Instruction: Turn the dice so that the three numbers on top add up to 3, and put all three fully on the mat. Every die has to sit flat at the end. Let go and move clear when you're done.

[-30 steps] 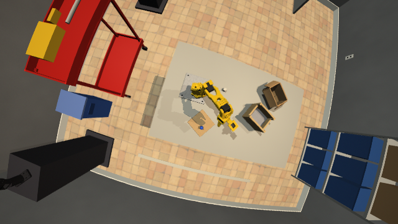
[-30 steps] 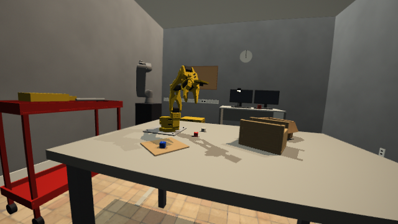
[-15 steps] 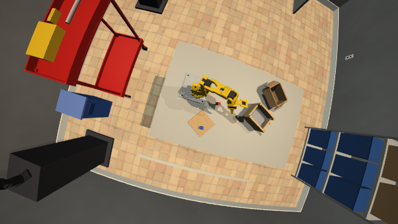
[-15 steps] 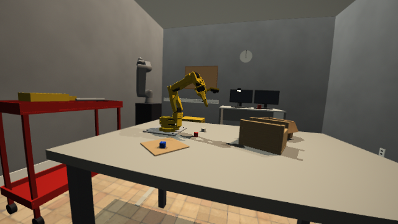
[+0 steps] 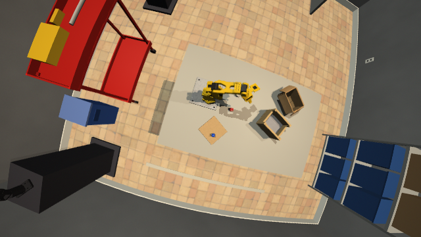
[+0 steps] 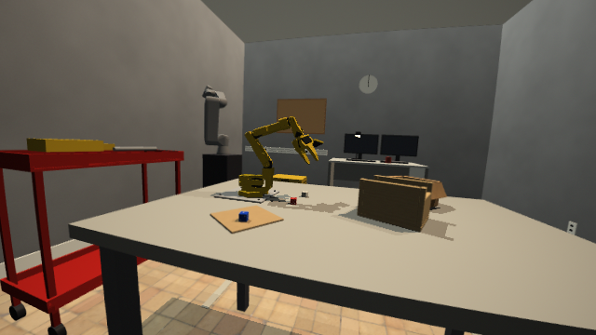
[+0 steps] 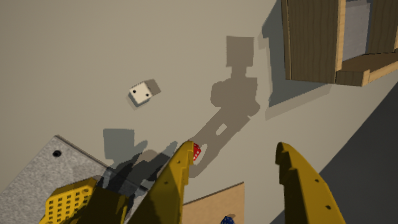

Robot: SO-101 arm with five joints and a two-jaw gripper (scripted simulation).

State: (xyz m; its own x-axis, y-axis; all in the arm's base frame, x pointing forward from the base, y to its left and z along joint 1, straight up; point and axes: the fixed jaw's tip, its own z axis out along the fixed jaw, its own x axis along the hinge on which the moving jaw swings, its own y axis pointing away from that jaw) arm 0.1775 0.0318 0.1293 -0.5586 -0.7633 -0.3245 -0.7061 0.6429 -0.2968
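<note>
Clock: read twelve as the top edge of the top view, with you looking down on the pale table (image 5: 279, 158) (image 6: 186, 237) (image 7: 50, 60).
Blue cube-shaped die (image 5: 213, 135) (image 6: 243, 217) (image 7: 227, 220): on the thin tan square mat (image 5: 210, 123) (image 6: 261, 217) (image 7: 215, 202), toward six o'clock from its centre; your wrist view cuts it off, and you cannot read its top number.
Red cube-shaped die (image 5: 231, 109) (image 6: 293, 201) (image 7: 197, 151): off the mat, at about one o'clock from it; you see white pips beside a finger that partly covers it in the wrist view, too little to count.
White cube-shaped die (image 6: 304, 194) (image 7: 140, 94): also off the mat, on the table; you can make out two black pips on the face turned to the wrist camera.
Claw (image 5: 249, 101) (image 6: 313, 161) (image 7: 234, 145): fingers apart, gripping nothing, raised above the table.
Yellow jointed arm (image 5: 227, 87) (image 6: 261, 149): reaches toward three o'clock from its base.
Brown open-topped boxes (image 5: 264, 122) (image 5: 284, 102) (image 6: 393, 205): two, between three and four o'clock from that base.
</note>
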